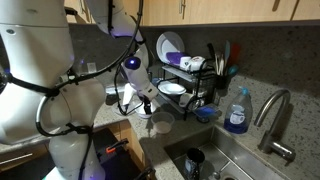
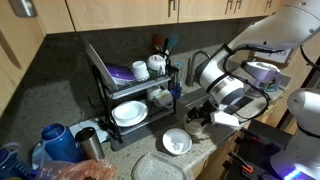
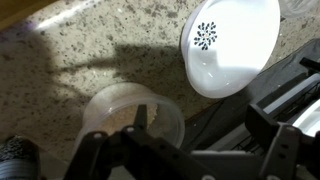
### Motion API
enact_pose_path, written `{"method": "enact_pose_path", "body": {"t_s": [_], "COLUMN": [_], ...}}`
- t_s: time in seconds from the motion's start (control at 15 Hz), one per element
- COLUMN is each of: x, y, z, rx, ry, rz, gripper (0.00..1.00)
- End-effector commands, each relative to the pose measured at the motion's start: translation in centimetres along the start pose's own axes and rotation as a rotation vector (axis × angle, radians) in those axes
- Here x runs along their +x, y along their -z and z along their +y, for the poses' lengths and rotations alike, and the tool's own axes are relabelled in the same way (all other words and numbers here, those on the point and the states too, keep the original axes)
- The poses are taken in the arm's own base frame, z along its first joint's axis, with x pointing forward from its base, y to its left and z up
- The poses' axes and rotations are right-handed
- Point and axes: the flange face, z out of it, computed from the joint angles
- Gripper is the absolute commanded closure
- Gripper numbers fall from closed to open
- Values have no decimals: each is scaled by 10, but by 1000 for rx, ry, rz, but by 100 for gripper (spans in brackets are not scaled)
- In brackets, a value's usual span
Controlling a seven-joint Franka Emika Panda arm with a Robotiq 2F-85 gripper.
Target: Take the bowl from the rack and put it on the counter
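Currently, in the wrist view, the gripper (image 3: 128, 140) stands with jaws apart and empty, directly over the bowl (image 3: 135, 108). That bowl sits upright on the counter (image 3: 60, 60); being round, it has no long axis. One wide bowl (image 3: 232, 45) lies near it, not touching. In an exterior view, the bowl (image 1: 162, 125) sits just below the gripper (image 1: 145, 104), off the rack (image 1: 195, 75). In an exterior view: one rack (image 2: 105, 95), one gripper (image 2: 205, 118), one wide bowl (image 2: 177, 142); the small bowl can be picked out.

The counter (image 3: 70, 60) is speckled stone-look, smooth, faintly shiny. The bowl (image 3: 120, 105) looks like matt, pale plastic — the white bowl (image 3: 240, 50) glossy, glazed. Black wire rack (image 2: 105, 108); brushed-steel sink (image 1: 240, 165) — smooth wood cabinets (image 1: 220, 10).
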Motion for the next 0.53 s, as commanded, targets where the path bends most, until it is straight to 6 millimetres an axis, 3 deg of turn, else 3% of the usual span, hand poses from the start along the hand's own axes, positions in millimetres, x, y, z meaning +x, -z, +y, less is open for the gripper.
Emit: {"method": "enact_pose_path", "body": {"t_s": [0.0, 0.07, 0.47], "x": [1, 1, 2], "y": [14, 5, 6], "z": [-9, -2, -2], "rx": [-29, -18, -21], "ry": [-39, -11, -16], "rz": [25, 5, 7], "gripper": [0, 0, 0]}}
